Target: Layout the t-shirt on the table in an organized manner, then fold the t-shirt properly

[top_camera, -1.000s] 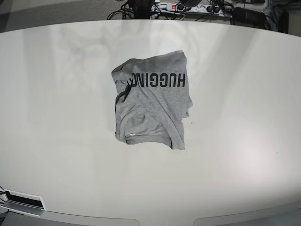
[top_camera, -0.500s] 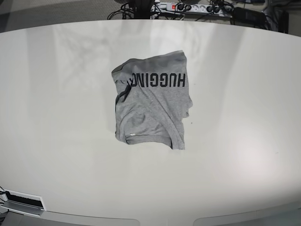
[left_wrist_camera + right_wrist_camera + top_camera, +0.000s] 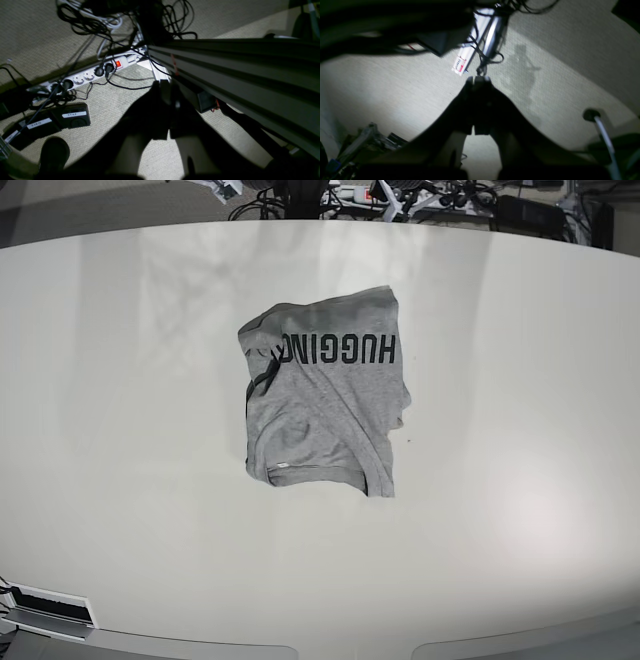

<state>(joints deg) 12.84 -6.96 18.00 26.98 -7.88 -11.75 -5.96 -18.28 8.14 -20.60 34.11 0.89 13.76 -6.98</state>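
Observation:
The heather-grey t-shirt [image 3: 325, 405] lies crumpled in a rough rectangle at the middle of the off-white table [image 3: 120, 480]. Its black "HUGGING" lettering reads upside down near the far edge, with the dark collar trim at its left. Neither gripper is near it in the base view. The left wrist view has my left gripper [image 3: 169, 86] shut and empty, hanging over carpet beside a metal rail. My right gripper [image 3: 478, 79] is also shut and empty, dark against the lit carpet floor in the right wrist view.
A white power strip [image 3: 82, 76] with a lit red switch, black cables and labelled foot pedals [image 3: 72, 118] lie on the carpet. A long aluminium rail [image 3: 237, 75] runs past the left gripper. More power strips and cables [image 3: 440, 195] sit beyond the table's far edge.
The t-shirt has not moved. Small light shapes have appeared at the top edge of the base view, and the reflections on the far tabletop have shifted.

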